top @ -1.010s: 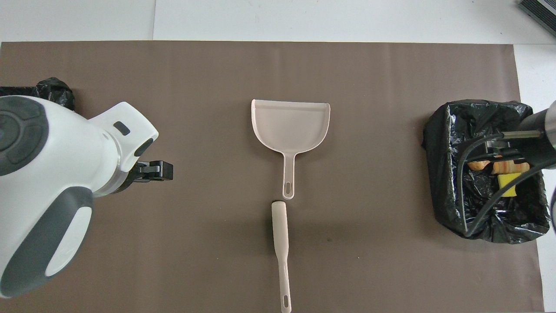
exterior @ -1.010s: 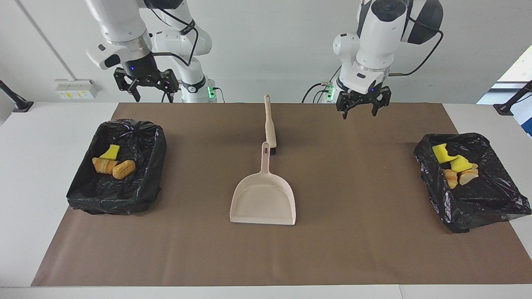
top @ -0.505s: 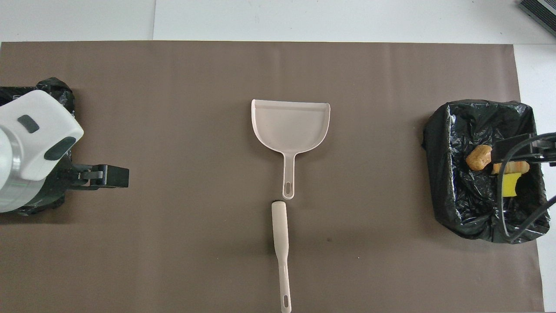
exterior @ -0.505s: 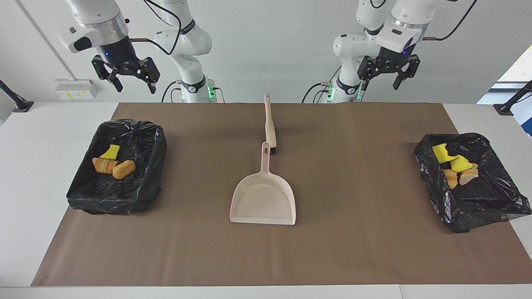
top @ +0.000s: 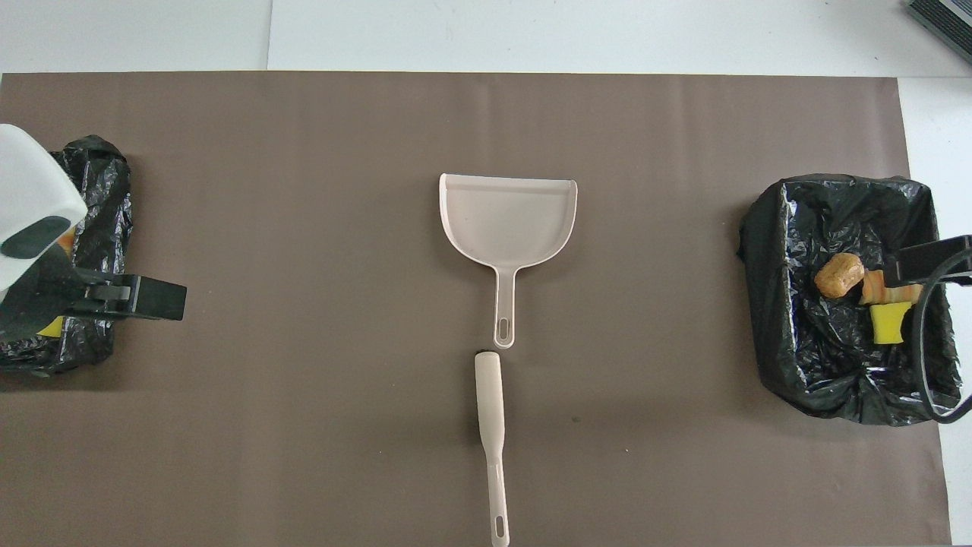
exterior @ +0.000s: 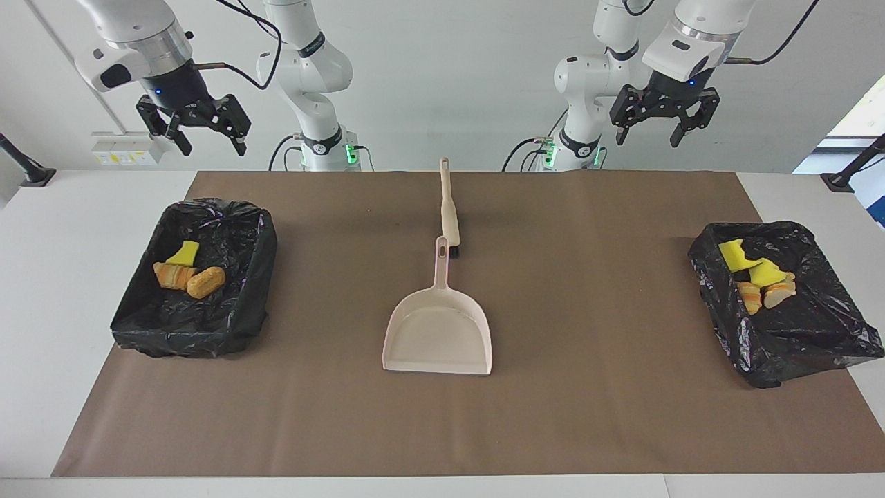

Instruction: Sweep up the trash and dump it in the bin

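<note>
Trash (exterior: 188, 272) already in two black-lined bins: three scraps in the bin (exterior: 197, 277) at the right arm's end, the other scraps (exterior: 757, 278) in the bin (exterior: 785, 301) at the left arm's end. Dustpan (exterior: 439, 328) and brush (exterior: 448, 207) laid down mid-mat, handles in line, probably finished with. Right gripper (exterior: 195, 123) and left gripper (exterior: 660, 114) raised high, jaws spread, empty. Brown mat (exterior: 588, 415) over white table (exterior: 41, 332); plain white wall.
</note>
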Controlling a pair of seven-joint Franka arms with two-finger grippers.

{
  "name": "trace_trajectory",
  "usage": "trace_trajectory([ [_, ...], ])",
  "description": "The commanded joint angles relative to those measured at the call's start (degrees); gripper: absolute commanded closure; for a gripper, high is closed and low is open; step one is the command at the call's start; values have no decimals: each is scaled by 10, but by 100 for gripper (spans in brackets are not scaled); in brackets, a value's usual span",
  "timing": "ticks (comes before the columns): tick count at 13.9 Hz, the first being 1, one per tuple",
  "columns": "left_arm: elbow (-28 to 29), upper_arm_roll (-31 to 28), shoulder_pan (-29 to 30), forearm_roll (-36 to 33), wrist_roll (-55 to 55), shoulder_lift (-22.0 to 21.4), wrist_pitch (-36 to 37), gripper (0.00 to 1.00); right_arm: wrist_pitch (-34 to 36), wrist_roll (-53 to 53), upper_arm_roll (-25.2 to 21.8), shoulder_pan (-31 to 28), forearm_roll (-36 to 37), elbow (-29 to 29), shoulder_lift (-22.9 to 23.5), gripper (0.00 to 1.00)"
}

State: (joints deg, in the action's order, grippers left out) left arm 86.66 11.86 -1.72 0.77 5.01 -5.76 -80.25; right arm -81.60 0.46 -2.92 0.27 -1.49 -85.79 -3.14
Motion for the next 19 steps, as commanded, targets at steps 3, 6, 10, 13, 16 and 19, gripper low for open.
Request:
trace_trajectory([
  [3,-17,-46,3,3,-68,1,7,0,4,-11,-2,4,-7,-16,-12,0],
  [6,-7,-99,-38,8,-72,-2,4,0,2,-12,0,4,5,-25,-17,0],
  [10,-19,-127,-47,2,-71,7,26,0,-11,-13,0,3,19,-53,-34,0],
  [13,-60,-130,-40,2,-77,31,58,0,-11,-13,0,3,26,-56,-36,0],
  [16,-62,-129,-37,4,-77,33,55,0,-12,-12,0,0,32,-55,-35,0],
  [19,-61,-127,-34,2,-79,29,50,0,-15,-12,0,3,32,-54,-34,0],
])
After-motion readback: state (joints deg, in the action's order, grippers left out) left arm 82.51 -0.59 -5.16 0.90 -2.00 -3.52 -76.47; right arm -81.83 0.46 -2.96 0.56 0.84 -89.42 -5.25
